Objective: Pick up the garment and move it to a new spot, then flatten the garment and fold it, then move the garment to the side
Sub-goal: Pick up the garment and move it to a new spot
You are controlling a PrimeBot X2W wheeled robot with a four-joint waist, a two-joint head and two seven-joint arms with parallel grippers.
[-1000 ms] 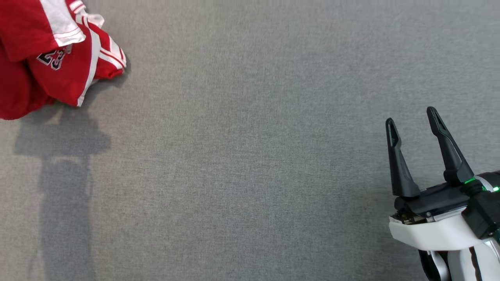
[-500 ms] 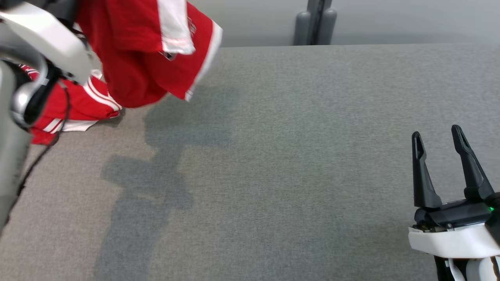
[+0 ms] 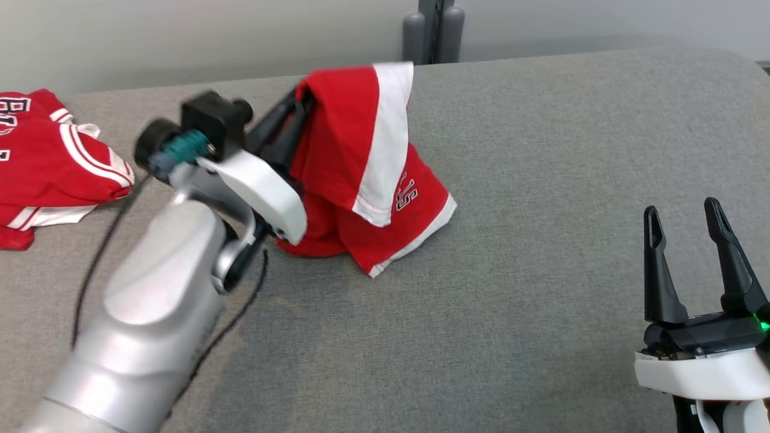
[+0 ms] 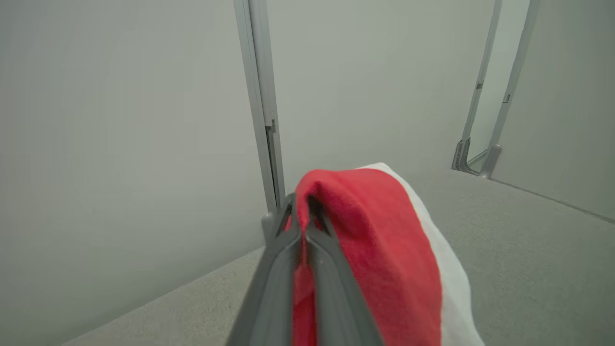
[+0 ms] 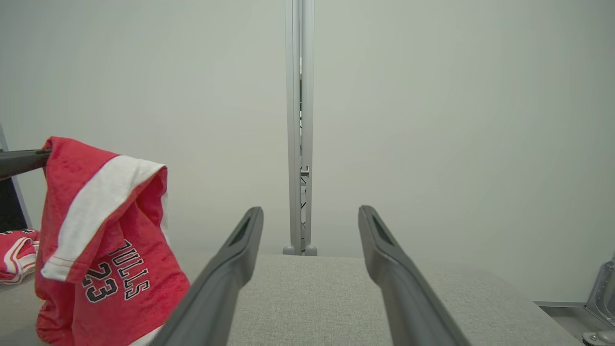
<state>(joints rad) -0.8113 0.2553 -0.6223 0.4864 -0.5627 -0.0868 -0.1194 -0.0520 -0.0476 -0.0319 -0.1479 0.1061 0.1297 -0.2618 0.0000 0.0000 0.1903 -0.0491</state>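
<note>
- garment (image 3: 343,156): bright red, with a broad white band down one side and a white hem; lettering and the number 23 in black with white outlines.
- second pile of clothing (image 3: 54,168) at the worktop's left edge: the same red, with thin white stripes and white trim.
- worktop (image 3: 541,180): plain mid-grey woven fabric.
- left gripper (image 4: 301,211): dark grey fingers.
- left arm (image 3: 156,300): silver, with a white shell and a teal plug.
- right gripper (image 3: 681,207): black fingers, white shell, a small green light.
- wall (image 5: 456,120): pale grey-green.
</note>
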